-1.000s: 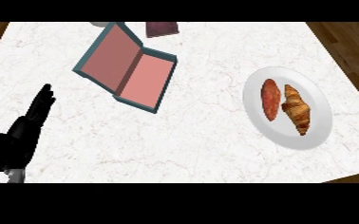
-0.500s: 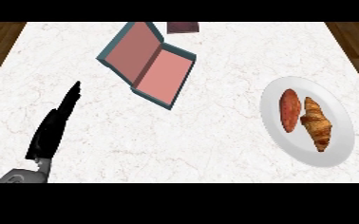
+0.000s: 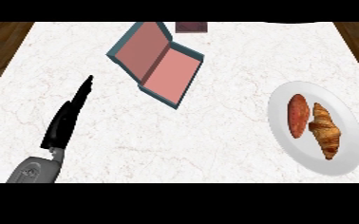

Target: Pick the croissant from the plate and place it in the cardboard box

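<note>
A white marbled counter (image 3: 231,52) fills the view, with strips of brown wood seen past its left and right edges. Near the top centre an open box (image 3: 155,61) is laid flat, its outer walls teal-grey and its two inner faces pink, one half set further back and to the left of the other. A white plate (image 3: 294,144) is placed at the right, well apart from the box and partly cut off by the view's edge. At the lower left the left hand (image 3: 64,121) is seen over the counter, black, its fingers held straight and together and pointed up toward the box; nothing is held in it. On the plate two foods are set side by side: a golden-brown croissant (image 3: 326,130) toward the right, and a reddish oval piece (image 3: 298,115) just to its left. A small dark object (image 3: 191,26) is seen at the top edge, just behind the box.
</note>
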